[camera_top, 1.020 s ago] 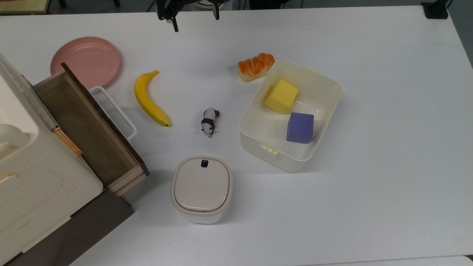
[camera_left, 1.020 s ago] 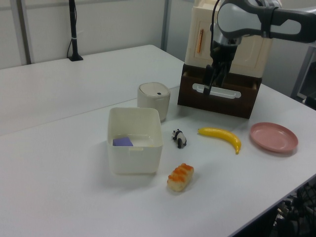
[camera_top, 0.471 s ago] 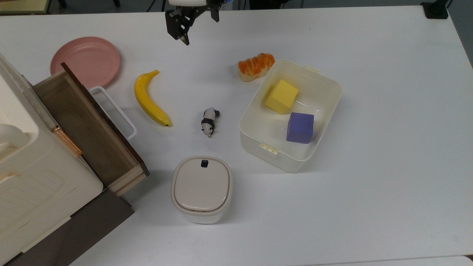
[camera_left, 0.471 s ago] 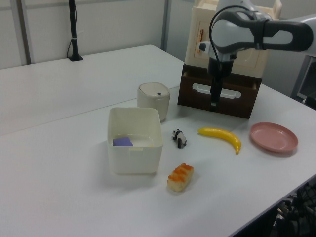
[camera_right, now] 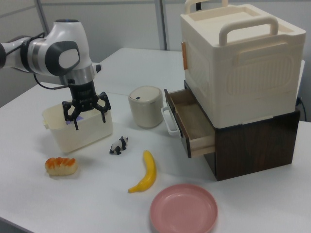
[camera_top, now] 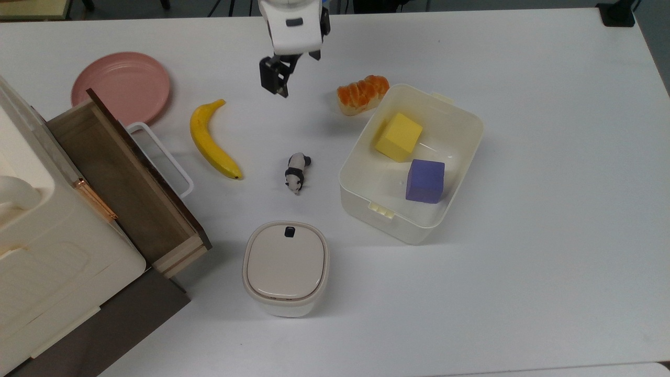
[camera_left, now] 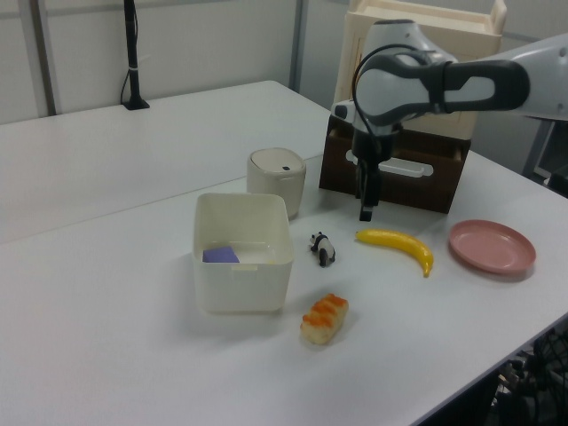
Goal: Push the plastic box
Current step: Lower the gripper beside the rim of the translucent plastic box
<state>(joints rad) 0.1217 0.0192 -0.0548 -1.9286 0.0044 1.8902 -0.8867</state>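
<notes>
Lidded container [camera_top: 285, 264] sits nearest in the top view, and just beyond it, at about 1 o'clock, there's our target: the plastic box [camera_top: 403, 228], flat on the white surface [camera_top: 523, 262]. It carries a yellow block [camera_top: 399, 136] and a purple block [camera_top: 425, 180]. Toy panda [camera_top: 297, 172] stands at the box's 9 o'clock, well apart from it. Further back, the bread roll [camera_top: 363, 93] is tucked just beside the box's 11 o'clock corner, and the banana [camera_top: 212, 141] lies off at 9 o'clock.

Farthest out, the tool [camera_top: 275, 84] hangs above the surface at the box's 10 o'clock, not touching anything, and the right view has its fingers [camera_right: 73, 119] spread wide and empty.

That box looks thin-walled and light, so I'd expect it to slide easily and flex if poked high. Best bet is low on the long wall facing the panda, near its middle. Off-centre contact would likely spin it, and the loose blocks may shift.
</notes>
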